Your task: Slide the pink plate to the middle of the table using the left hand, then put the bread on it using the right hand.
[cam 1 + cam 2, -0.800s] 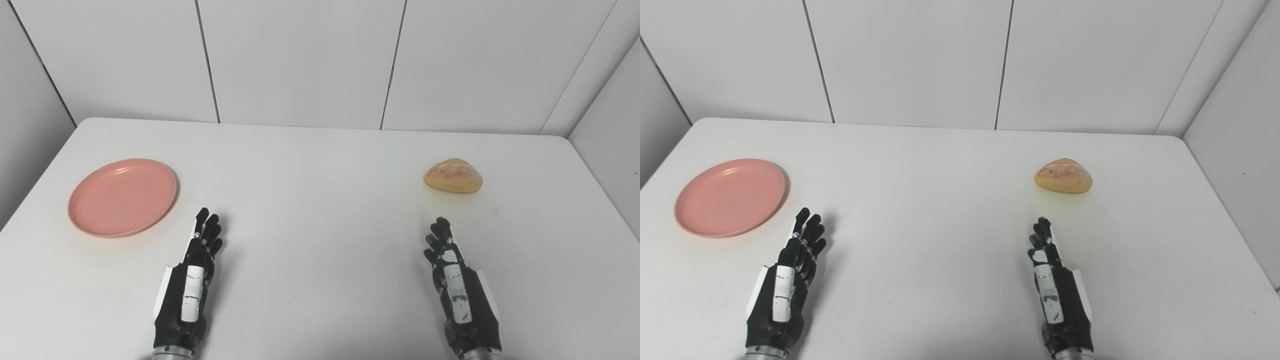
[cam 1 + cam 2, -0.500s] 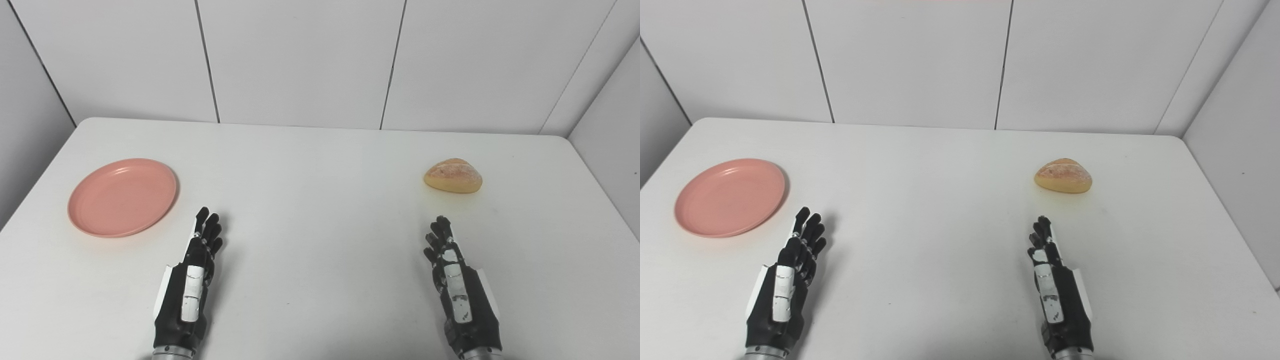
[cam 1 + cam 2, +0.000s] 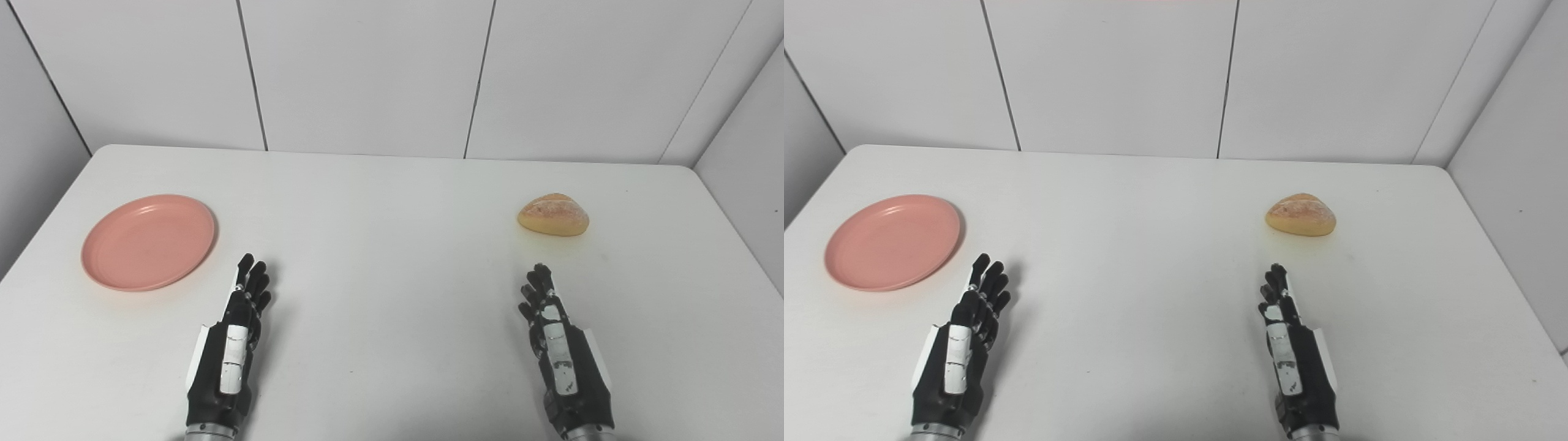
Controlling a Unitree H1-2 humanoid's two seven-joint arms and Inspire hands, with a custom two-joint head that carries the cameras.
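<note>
On the white table (image 3: 392,202): nothing of the task is done yet; plate and bread lie at opposite sides with bare surface between them.
Pink plate (image 3: 149,241): flat on the table's left part, well short of the middle, nothing on it.
Bread (image 3: 554,215): a rounded golden roll on the right part of the table, well apart from the plate.
Left hand (image 3: 236,334): low over the near edge, fingers straight and slightly apart, holding nothing; the plate's rim is near it, up and to its left, not touched.
Right hand (image 3: 556,334): same posture, fingers extended and loosely apart, empty; the bread sits beyond its fingertips, clear of them.
Risk, plate: the shallow rim gives little to hook; a push from above or off-centre would likely spin the plate or let the fingers skid over it, leaving it short of the middle.
Risk, bread: its domed, smooth-looking crust may roll away from a loose grasp; if the plate stops off-centre, the roll may land on its rim and tip it.
Views: both show the same things; the right eye view takes in more of the right-hand wall (image 3: 1513,153), the left eye view more of the left-hand wall (image 3: 30,153).
</note>
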